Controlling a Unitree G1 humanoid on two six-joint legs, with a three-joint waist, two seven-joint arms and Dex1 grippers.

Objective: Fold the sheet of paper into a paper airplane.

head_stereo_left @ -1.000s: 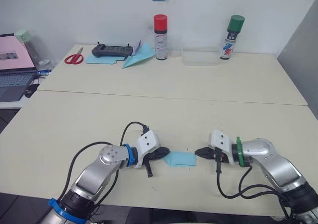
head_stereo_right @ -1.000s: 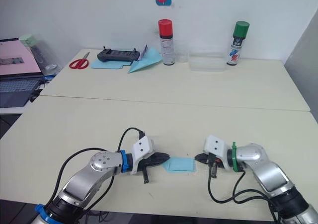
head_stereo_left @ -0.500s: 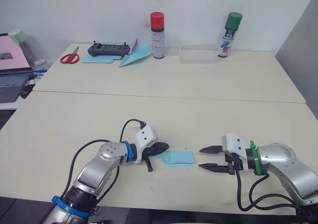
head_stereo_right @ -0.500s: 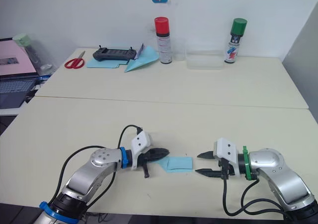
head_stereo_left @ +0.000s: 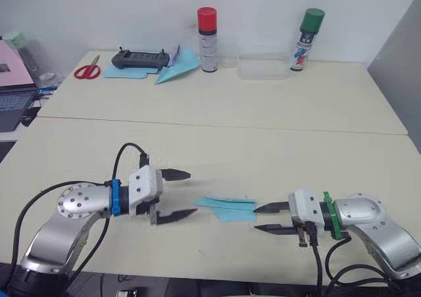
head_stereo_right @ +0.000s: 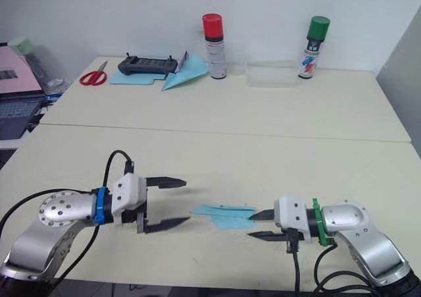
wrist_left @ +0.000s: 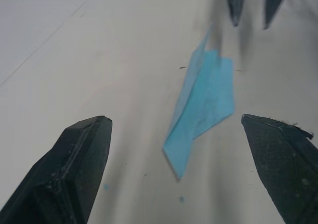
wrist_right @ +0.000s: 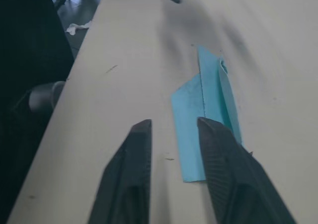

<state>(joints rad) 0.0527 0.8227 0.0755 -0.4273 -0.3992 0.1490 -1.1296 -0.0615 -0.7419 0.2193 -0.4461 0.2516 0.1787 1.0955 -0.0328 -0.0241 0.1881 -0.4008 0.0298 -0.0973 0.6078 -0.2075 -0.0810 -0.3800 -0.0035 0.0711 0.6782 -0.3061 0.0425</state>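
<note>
we see the paper airplane (head_stereo_left: 225, 207) lying flat on the front table (head_stereo_left: 276, 152), a small light-blue wedge with layered creases, its point toward our left gripper (head_stereo_left: 175, 195) and its blunt end toward our right gripper (head_stereo_left: 266, 218). it sits between the two grippers, held by neither. our left gripper hovers near the pointed tip with its two black fingers spread wide, nothing between them. our right gripper is just beside the blunt end, fingers parted by a narrower gap and also empty; from the right wrist camera one finger (wrist_right: 226, 179) overlaps the paper's edge, though we cannot tell whether it touches. at the far side of the rear table stand a red-capped spray can (head_stereo_left: 208, 30) and a green-capped spray can (head_stereo_left: 307, 30), with a clear plastic box (head_stereo_left: 263, 67) between them. further left lie a sharp blue paper dart (head_stereo_left: 176, 69), a black handheld controller (head_stereo_left: 140, 59) on a turquoise sheet (head_stereo_left: 125, 72), and red scissors (head_stereo_left: 86, 69). a laptop (head_stereo_left: 12, 80) sits on a side table at our left
</note>
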